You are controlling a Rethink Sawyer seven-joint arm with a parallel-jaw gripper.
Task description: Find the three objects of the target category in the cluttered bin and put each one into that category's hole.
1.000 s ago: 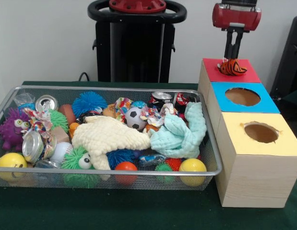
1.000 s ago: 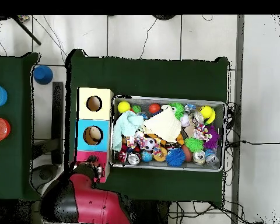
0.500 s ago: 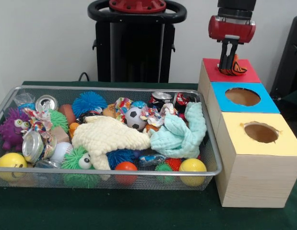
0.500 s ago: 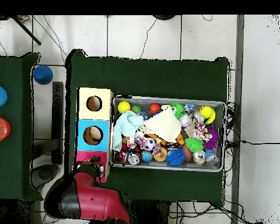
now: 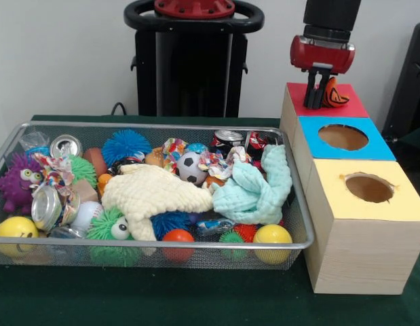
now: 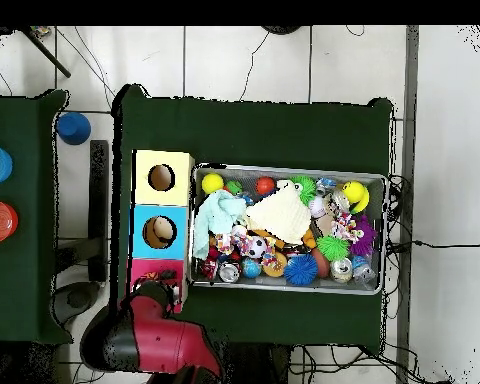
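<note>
The front view shows the gripper with fingers closed and empty beside an orange striped toy on the red box; overhead, the arm hides this view.

The red box's hole is hidden behind the gripper and orange striped toy.

Even, bright indoor light; soft shadows; mild blur in front view; no glare.

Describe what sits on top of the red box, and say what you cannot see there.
An orange and black striped toy rests on the red box, with the hand beside it. The box's hole is not visible; the toy and hand cover that spot.
</note>
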